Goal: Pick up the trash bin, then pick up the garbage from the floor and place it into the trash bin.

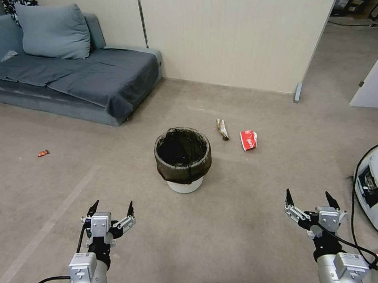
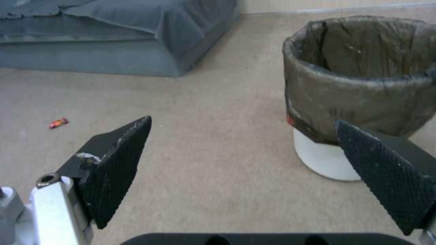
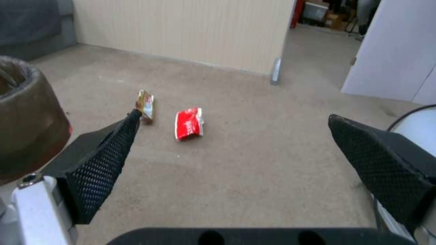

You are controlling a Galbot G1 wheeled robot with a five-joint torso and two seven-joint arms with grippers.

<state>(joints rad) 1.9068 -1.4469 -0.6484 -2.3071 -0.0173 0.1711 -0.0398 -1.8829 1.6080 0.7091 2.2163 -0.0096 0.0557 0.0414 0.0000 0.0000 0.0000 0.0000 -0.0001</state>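
The trash bin (image 1: 183,161) is standing upright on the floor (image 1: 227,224), its dark bag hiding the inside. Just beyond its right side are lying a brownish wrapper (image 1: 222,129) and a red packet (image 1: 248,139). Well to the bin's left, a small red wrapper (image 1: 43,153) is lying near the sofa (image 1: 88,79). The left gripper (image 1: 111,208) and the right gripper (image 1: 309,197) are hovering nearer than the bin, fingers apart, holding nothing.

Trash bin (image 1: 182,156) stands upright on the carpet, white, dark bag folded over its rim. Just beyond to the right: brownish wrapper (image 1: 222,129), then red crumpled packet (image 1: 248,139), apart.

Beige carpet (image 1: 244,223) — grey sofa (image 1: 67,76), cream wall (image 1: 234,33).
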